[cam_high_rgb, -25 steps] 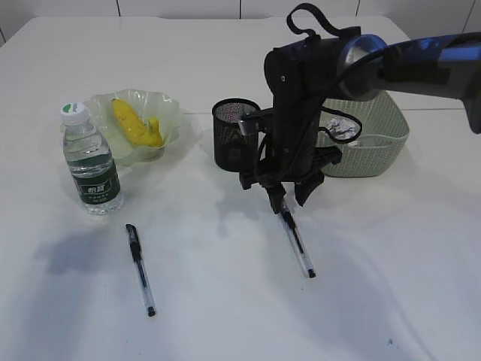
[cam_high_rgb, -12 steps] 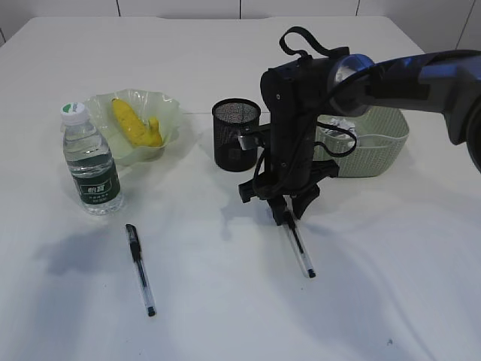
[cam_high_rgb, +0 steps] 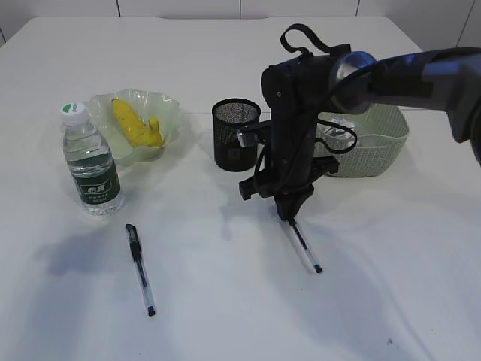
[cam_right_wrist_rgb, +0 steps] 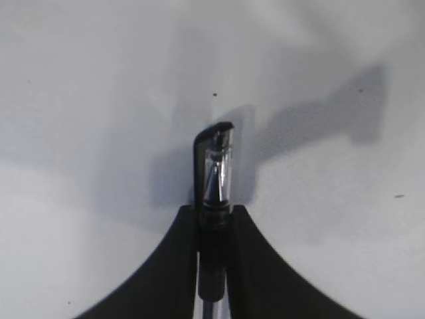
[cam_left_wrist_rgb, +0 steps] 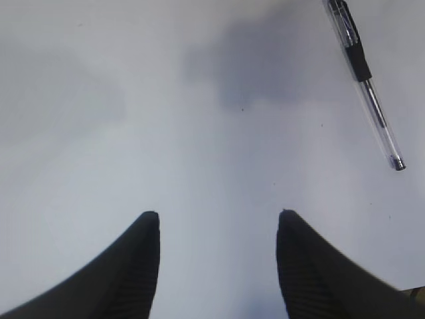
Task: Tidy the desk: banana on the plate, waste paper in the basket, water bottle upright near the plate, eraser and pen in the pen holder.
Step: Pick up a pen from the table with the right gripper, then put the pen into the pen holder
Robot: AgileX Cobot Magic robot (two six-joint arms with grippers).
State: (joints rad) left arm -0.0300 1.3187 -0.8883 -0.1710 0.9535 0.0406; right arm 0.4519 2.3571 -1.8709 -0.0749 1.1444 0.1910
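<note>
Nearest, second pen (cam_high_rgb: 140, 270) lying loose at left, left gripper (cam_left_wrist_rgb: 218, 222) hovering spread above bare desk (cam_high_rgb: 225, 316). Mid-table, right gripper (cam_high_rgb: 288, 213) clamped on pen (cam_high_rgb: 304, 247) near its cap (likely for standing it into the holder). Beyond, pen holder (cam_high_rgb: 235, 134); eraser not discernible.

- Your surface (cam_high_rgb: 225, 301) is plain white.
- The banana (cam_high_rgb: 134, 124) is yellow, on a pale green translucent plate (cam_high_rgb: 169, 113).
- The bottle (cam_high_rgb: 91, 162) is clear, with a white cap and dark green label.
- Your pen holder (cam_high_rgb: 234, 135) is black mesh.
- The basket (cam_high_rgb: 376, 147) is pale green weave, white paper (cam_high_rgb: 338, 128) inside.
- Both pens (cam_high_rgb: 140, 269) (cam_high_rgb: 307, 252) are clear with black grips.
- The right gripper (cam_high_rgb: 289, 214) is black.
</note>
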